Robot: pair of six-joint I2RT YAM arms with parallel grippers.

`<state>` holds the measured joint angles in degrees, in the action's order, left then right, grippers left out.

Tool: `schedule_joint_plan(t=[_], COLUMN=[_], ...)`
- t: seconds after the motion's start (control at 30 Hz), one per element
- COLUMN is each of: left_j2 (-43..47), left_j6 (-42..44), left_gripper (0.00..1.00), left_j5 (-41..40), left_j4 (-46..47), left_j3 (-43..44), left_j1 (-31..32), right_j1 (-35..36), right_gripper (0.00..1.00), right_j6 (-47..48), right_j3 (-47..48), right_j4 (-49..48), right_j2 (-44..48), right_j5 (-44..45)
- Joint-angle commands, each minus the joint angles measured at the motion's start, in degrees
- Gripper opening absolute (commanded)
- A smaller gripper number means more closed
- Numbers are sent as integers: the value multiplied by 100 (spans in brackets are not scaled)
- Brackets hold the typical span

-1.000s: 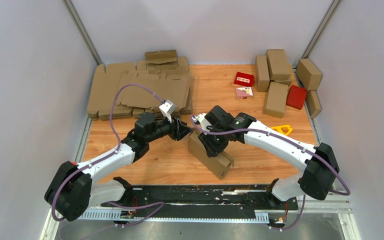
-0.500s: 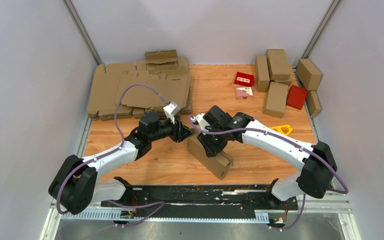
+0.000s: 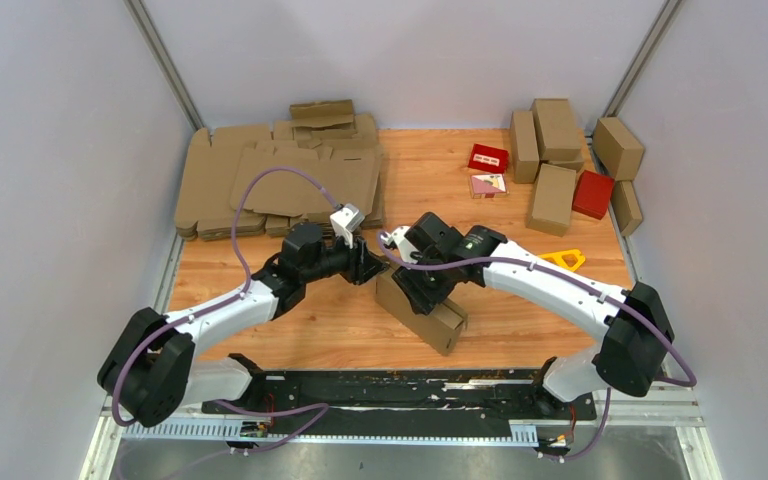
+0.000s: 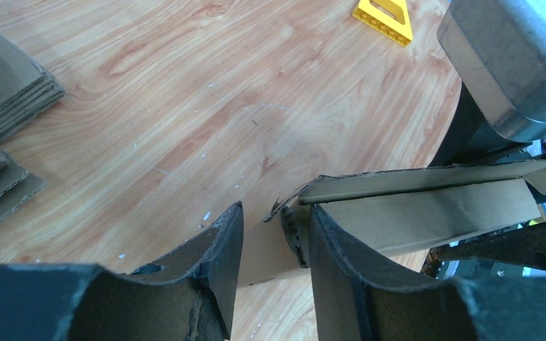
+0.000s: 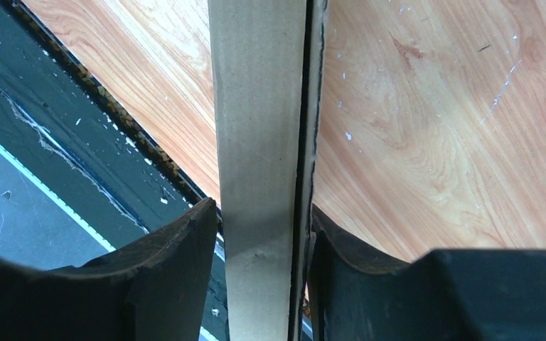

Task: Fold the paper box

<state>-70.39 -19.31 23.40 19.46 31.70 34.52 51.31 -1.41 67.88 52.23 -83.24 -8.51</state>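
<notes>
Paper box (image 3: 438,322), brown and partly folded, lies near the middle of the table (image 3: 340,325). Its long side runs from about 10 o'clock to 4 o'clock.

At the table's 10 to 11 o'clock corner is a loose pile of flat cardboard sheets (image 3: 270,180).

The left gripper (image 3: 370,268) reaches in from 8 o'clock to the 10 o'clock end of the paper box. In the left wrist view its fingers (image 4: 217,259) stand a narrow way apart with the frayed end corner of the box between them. One finger touches the cardboard, but whether the pair actually pinch it cannot be told.

The right gripper (image 3: 422,288) comes from 4 o'clock and sits on top of the box. In its wrist view both fingers (image 5: 185,263) stand loosely either side of an upright cardboard wall.

A yellow triangle (image 3: 566,260) lies at 3 o'clock. Beyond it, at 1 to 2 o'clock, several brown boxes (image 3: 555,130) and a red box (image 3: 592,193) are grouped together.
</notes>
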Motion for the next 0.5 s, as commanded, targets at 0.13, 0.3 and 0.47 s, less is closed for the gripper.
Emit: schedule_joint_plan(t=[0.13,0.3,0.47], left_j2=[-84,-78,121], left_j6=[176,182,129], left_gripper=[45,45,46], left_j5=[-168,-160,-132], left_j4=[-320,-307,-162], left_j3=[76,89,-17], left_j1=[37,76,84], right_j1=[78,133,134], right_gripper=[50,47,43], right_j6=[-121,-165,-167], right_j3=[60,133,113], right_j4=[-296,-288,-227], right_j2=[145,100,79], right_j5=[335,500,540])
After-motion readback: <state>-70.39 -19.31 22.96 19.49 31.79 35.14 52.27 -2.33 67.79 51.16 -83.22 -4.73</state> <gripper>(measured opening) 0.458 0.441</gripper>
